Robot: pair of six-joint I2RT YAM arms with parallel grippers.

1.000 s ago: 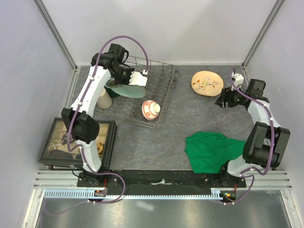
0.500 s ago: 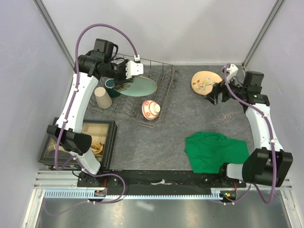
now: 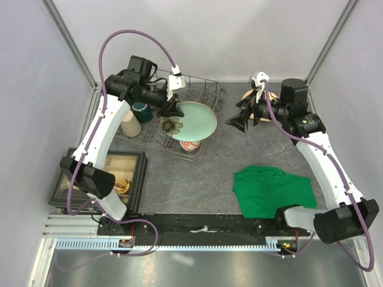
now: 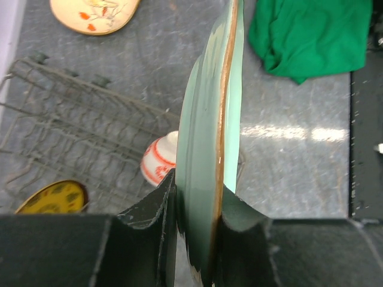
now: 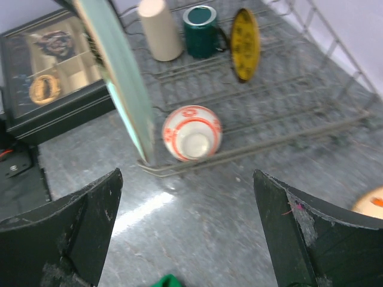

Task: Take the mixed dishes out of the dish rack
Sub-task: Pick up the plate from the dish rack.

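Observation:
My left gripper [image 3: 175, 111] is shut on the rim of the pale mint-green plate [image 3: 198, 119], which it holds edge-on [image 4: 210, 143] over the near right corner of the dish rack [image 3: 203, 89]. The red-and-white bowl [image 5: 191, 133] lies on its side at that corner. In the rack stand the yellow-patterned plate [image 5: 245, 45], the dark green mug [image 5: 202, 23] and the tall beige cup [image 5: 158, 28]. My right gripper [image 3: 242, 117] is open and empty, right of the rack and facing it. The cream plate [image 4: 96, 12] lies on the table behind it.
A green cloth [image 3: 272, 191] lies crumpled at the near right. A black-framed compartment tray [image 3: 99, 179] sits near the left arm's base. The rack's raised wire sides [image 4: 78, 131] stand between the dishes and the table. Grey walls close in the table.
The left arm lifted the mint-green plate out of the rack and swung it right, over the bowl. The right gripper opened wider and moved left from the cream plate toward the rack.

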